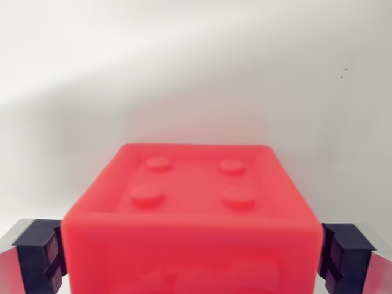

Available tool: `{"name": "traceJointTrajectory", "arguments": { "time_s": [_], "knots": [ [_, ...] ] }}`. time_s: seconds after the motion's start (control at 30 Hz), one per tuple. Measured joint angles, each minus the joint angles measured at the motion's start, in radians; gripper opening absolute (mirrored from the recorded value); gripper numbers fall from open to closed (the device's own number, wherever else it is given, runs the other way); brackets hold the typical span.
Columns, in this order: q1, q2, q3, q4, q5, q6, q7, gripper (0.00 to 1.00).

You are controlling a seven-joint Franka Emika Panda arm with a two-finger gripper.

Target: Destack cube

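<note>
A red cube (pixel 193 220) with several round studs inside a raised rim on its top fills the lower middle of the wrist view. My gripper (pixel 191 257) straddles it. The left dark finger pad (pixel 41 254) sits against the cube's left side and the right pad (pixel 342 254) lies by its right side. Both pads look to be touching or nearly touching the cube's sides. What lies beneath the cube is hidden.
A plain white surface (pixel 196 73) spreads behind and around the cube, with a few small dark specks (pixel 346 68) at the upper right.
</note>
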Motion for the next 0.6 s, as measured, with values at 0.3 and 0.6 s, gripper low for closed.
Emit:
{"name": "traceJointTrajectory", "arguments": {
  "time_s": [0.3,0.6],
  "knots": [
    [0.0,0.0,0.0,0.0,0.0,0.0,0.0,1.0],
    [0.0,-0.028,0.0,-0.007,0.0,-0.018,0.0,1.0]
  ]
}}
